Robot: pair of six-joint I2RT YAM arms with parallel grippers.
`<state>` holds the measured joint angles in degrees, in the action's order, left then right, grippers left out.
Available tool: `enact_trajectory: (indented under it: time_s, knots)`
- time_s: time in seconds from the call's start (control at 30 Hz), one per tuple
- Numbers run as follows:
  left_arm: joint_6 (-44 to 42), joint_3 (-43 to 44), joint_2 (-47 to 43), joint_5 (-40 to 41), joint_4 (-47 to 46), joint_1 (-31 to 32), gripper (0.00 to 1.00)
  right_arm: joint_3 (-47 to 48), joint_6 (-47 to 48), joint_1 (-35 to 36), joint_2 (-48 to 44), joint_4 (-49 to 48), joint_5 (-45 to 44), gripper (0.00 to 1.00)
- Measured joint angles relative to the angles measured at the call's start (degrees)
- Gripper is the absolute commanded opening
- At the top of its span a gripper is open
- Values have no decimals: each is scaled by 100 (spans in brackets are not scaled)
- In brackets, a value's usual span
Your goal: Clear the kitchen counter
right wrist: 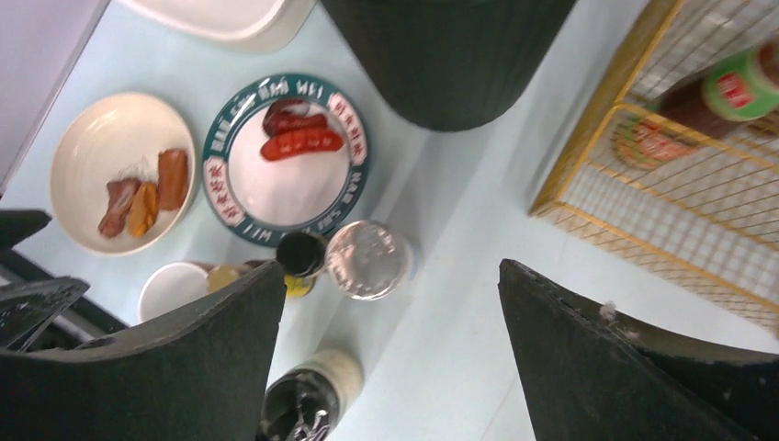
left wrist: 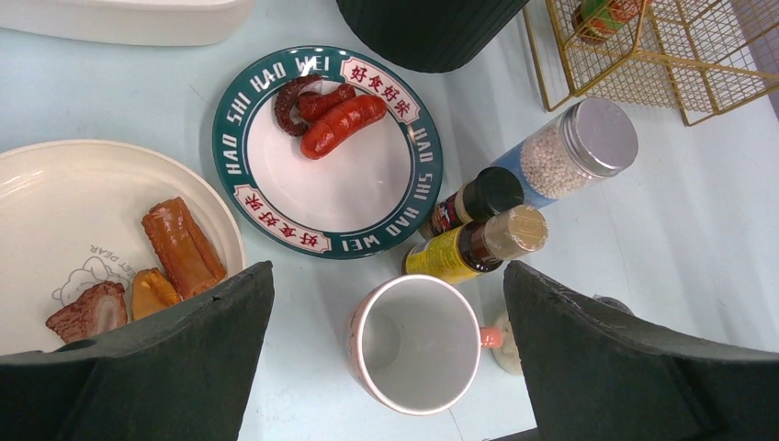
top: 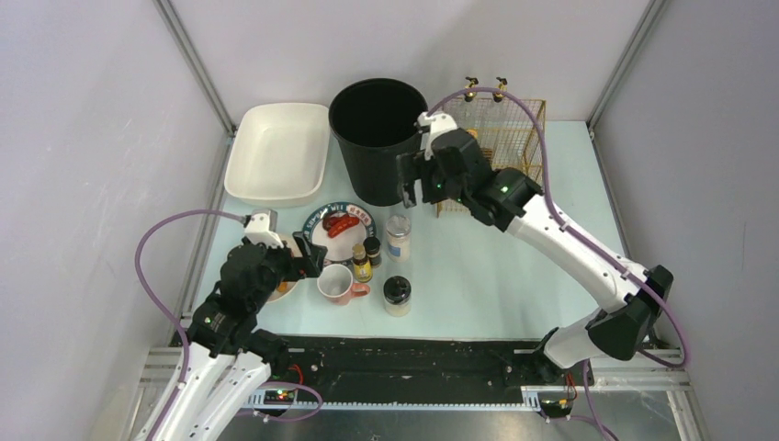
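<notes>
So the mint tabletop (top: 496,266) stretches out in front of both arms between the grey walls, and it's nowhere near cleared. There's a green-rimmed plate (left wrist: 424,161) with sausages (left wrist: 342,124), a cream plate (left wrist: 55,184) of leftovers, a mug (left wrist: 418,344), three little bottles (left wrist: 473,246) and a black-lidded jar (top: 397,294), all bunched up in front of the black bin (top: 377,138). The right fingers (top: 418,188) hang just beside the bin's rim, spread wide with nothing in them. The left fingers (top: 303,260) are spread wide and empty too, hovering over the mug and the edge of the cream plate. My guess is we're between picks, with the right arm lining up on the silver-capped bottle. Next it'd have to drop down and straddle the bottle without bumping the black-capped one right beside it.
</notes>
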<state>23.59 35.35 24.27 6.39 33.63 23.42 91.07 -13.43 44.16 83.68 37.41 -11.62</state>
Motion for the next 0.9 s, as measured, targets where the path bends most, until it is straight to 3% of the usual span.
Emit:
enact_trajectory:
  time_s: [0.37, 0.9]
  knots:
    - [39, 0, -109, 92, 7, 9, 98, 0, -796, 741, 1008, 219, -9, 99]
    - [39, 0, -153, 96, 15, 37, 98, -219, -1296, 866, 1613, 247, -393, 99]
